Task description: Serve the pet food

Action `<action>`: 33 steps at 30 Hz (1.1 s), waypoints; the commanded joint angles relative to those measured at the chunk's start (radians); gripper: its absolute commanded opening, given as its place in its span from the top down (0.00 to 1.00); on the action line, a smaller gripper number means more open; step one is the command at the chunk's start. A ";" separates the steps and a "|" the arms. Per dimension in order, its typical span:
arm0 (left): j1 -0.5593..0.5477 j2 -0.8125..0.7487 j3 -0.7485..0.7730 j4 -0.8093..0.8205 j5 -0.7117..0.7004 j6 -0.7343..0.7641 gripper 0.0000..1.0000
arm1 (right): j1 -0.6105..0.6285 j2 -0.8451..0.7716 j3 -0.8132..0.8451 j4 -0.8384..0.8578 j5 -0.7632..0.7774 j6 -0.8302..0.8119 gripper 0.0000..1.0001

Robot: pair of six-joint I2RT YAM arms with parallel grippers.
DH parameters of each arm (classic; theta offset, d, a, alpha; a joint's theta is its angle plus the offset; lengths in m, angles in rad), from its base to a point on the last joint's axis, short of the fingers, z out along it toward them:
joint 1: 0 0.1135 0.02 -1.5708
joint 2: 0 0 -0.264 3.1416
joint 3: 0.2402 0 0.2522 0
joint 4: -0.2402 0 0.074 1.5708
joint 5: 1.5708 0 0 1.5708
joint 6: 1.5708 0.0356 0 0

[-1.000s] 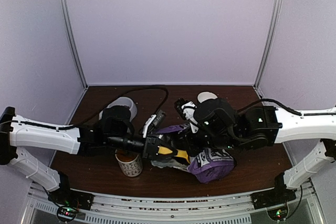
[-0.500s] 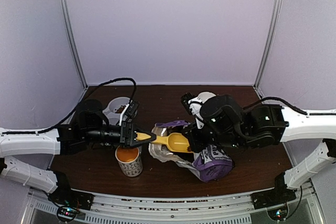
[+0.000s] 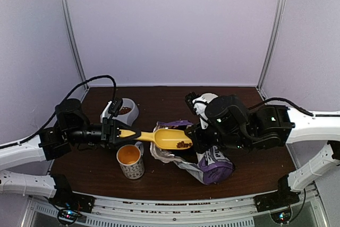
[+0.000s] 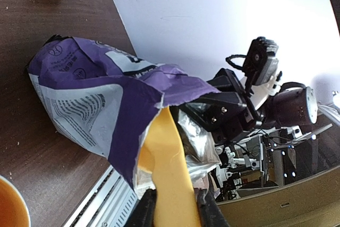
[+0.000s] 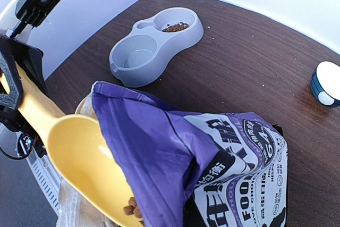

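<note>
- Left arm has drawn back toward the left edge of the bench [image 3: 159,98]. The scoop [image 3: 164,137] is still at the bag [image 3: 210,160] mouth and level, with a small heap of kibble [image 3: 184,144] in its bowl.
- A second ago the scoop head was buried in the bag; half a second ago it sat at the mouth.
- Left jaws: pinching the scoop handle, one finger on each side.
- Right jaws: shut on the bag's edge; the mouth stands propped open.
- Dish [image 3: 121,111] sits toward the far-left corner, some kibble already in one well.
- Mug [image 3: 130,161] unmoved near the near edge.
- Judgement: scoop is loaded; the carry to the dish comes next, keeping it level.
</note>
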 commanded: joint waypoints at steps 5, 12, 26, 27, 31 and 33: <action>0.060 -0.109 -0.003 0.000 0.073 -0.035 1.00 | 0.002 -0.051 0.007 0.065 0.047 0.015 1.00; 0.077 -0.155 0.012 -0.050 0.091 -0.024 1.00 | 0.001 -0.058 0.002 0.069 0.051 0.016 1.00; 0.074 -0.043 0.219 -0.491 -0.091 0.308 1.00 | 0.015 -0.036 0.039 0.082 0.022 0.002 1.00; 0.069 -0.024 0.229 -0.491 -0.099 0.322 1.00 | 0.021 -0.029 0.051 0.084 0.019 -0.001 1.00; -0.003 0.087 0.292 -0.538 -0.182 0.380 1.00 | 0.044 0.008 0.090 0.083 0.027 0.001 1.00; -0.054 0.133 0.346 -0.591 -0.274 0.424 1.00 | 0.057 0.033 0.115 0.075 0.035 0.005 1.00</action>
